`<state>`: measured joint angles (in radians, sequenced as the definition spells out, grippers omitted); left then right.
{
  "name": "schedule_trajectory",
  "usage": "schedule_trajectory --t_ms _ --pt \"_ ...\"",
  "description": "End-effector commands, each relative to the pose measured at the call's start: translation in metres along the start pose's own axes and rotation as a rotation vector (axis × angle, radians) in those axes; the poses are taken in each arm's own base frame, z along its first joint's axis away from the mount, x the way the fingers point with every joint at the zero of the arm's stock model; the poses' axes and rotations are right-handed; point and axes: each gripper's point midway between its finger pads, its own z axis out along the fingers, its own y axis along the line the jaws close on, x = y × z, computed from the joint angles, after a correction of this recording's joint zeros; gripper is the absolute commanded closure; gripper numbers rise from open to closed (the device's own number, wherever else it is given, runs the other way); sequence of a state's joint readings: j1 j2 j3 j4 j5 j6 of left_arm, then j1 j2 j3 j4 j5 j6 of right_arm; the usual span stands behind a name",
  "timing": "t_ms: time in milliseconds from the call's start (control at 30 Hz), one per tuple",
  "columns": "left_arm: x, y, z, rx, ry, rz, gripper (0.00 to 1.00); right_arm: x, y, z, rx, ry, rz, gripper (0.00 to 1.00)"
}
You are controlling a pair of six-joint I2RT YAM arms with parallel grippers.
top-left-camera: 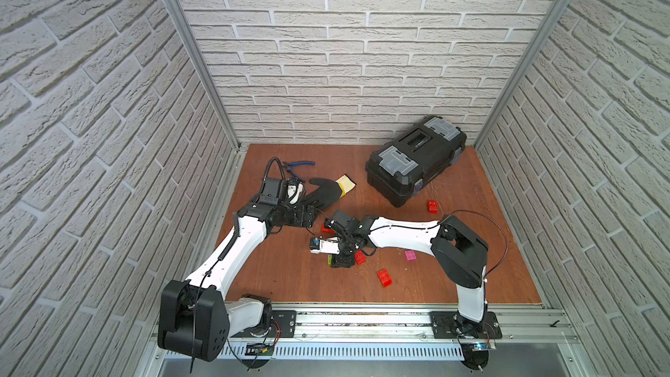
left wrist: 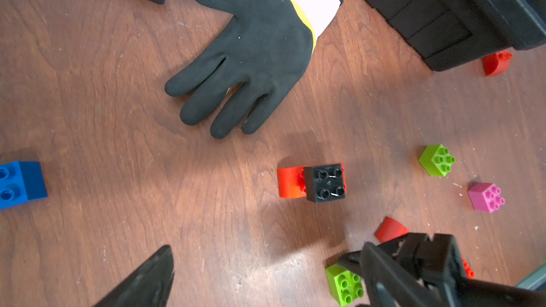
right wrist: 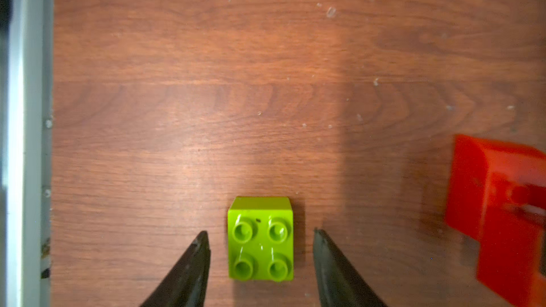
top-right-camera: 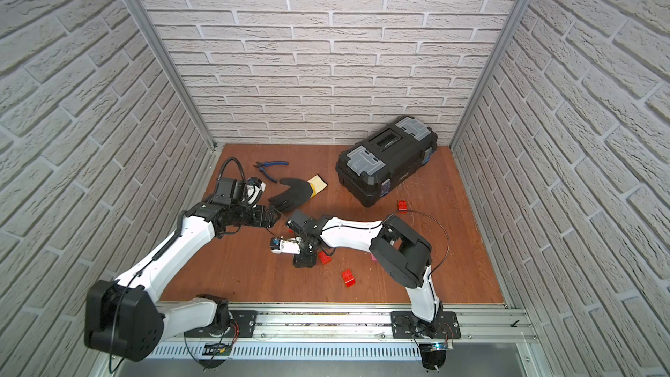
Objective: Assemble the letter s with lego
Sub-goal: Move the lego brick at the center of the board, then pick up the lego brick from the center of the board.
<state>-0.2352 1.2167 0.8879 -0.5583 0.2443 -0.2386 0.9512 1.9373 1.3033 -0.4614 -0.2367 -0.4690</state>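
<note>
My right gripper (right wrist: 261, 237) is open and points down at the table. A lime green lego brick (right wrist: 260, 240) sits studs up between its fingers, with a gap on each side. The same brick shows in a top view (top-left-camera: 330, 260) and in the left wrist view (left wrist: 344, 284). My left gripper (left wrist: 266, 276) hangs open and empty over bare wood, short of a black brick (left wrist: 325, 183) stacked on a red one (left wrist: 291, 183). Loose lego lies around: lime (left wrist: 437, 160), pink (left wrist: 486, 197), blue (left wrist: 20, 183) and red (top-left-camera: 384, 278).
A black work glove (top-left-camera: 322, 192) lies palm up behind the left gripper, with blue-handled pliers (top-left-camera: 297, 166) beyond it. A black toolbox (top-left-camera: 417, 161) stands at the back right with a red brick (top-left-camera: 432, 206) beside it. Another red brick (right wrist: 499, 202) lies close to the right gripper.
</note>
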Motion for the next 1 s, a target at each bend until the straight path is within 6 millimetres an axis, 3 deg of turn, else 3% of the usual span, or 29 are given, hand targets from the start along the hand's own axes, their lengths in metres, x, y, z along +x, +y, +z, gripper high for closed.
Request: schedule_trajectory --t_ms 0,200,433,667,967 --pt "-0.002 -0.003 -0.003 0.021 -0.004 0.004 0.02 -0.008 -0.005 -0.039 0.045 -0.066 0.047 0.33" --pt "-0.004 -0.012 -0.002 0.07 -0.011 -0.015 0.02 0.019 -0.013 -0.075 0.106 -0.057 0.194 0.3" --pt "-0.009 -0.019 -0.002 0.089 -0.02 -0.009 0.02 0.068 -0.032 -0.092 0.251 0.067 0.489 0.28" --pt "-0.009 -0.021 0.003 0.098 -0.02 -0.005 0.02 0.076 -0.027 -0.08 0.255 0.041 0.817 0.29" --pt "-0.009 -0.023 0.003 0.112 -0.034 -0.001 0.02 0.076 -0.019 -0.055 0.289 0.048 0.936 0.29"
